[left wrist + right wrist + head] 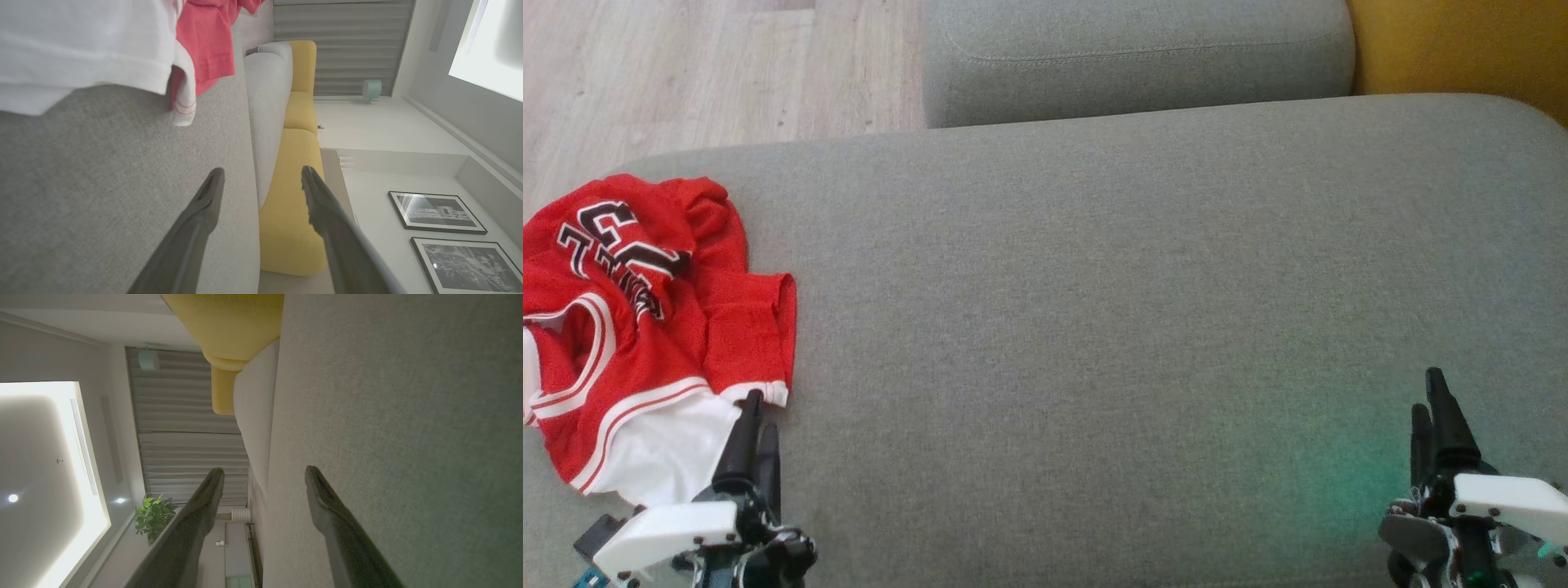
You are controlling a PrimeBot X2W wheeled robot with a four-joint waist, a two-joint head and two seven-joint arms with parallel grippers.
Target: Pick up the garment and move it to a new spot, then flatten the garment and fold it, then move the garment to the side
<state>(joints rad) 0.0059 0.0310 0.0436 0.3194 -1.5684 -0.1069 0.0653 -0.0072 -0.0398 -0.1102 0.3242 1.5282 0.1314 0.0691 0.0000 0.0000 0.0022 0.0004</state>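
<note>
- Grey cushion (1094, 327) — broad and flat — spreads across the head view. A second grey seat (1135, 57) lies behind it, wood floor (686, 65) at the far left and a yellow seat (1462, 49) at the far right.
- Jersey (645, 327), red with white trim and dark lettering, lies crumpled at the cushion's left edge, with a white part at its near end.
- Left gripper (760, 412) hovers just beside the jersey's near hem, fingers pointing up the head view. Its wrist view shows the jaws spread wide and holding nothing, with the white and red cloth ahead of the tips and apart from them.
- Right gripper (1426, 392) is well apart from the jersey, over bare cushion at the lower right — jaws wide and holding nothing in its wrist view.
- Farther out, the left wrist view catches two framed pictures (437, 212) on a pale wall. The right wrist view catches a curtain (184, 449) and a green plant (155, 514).
</note>
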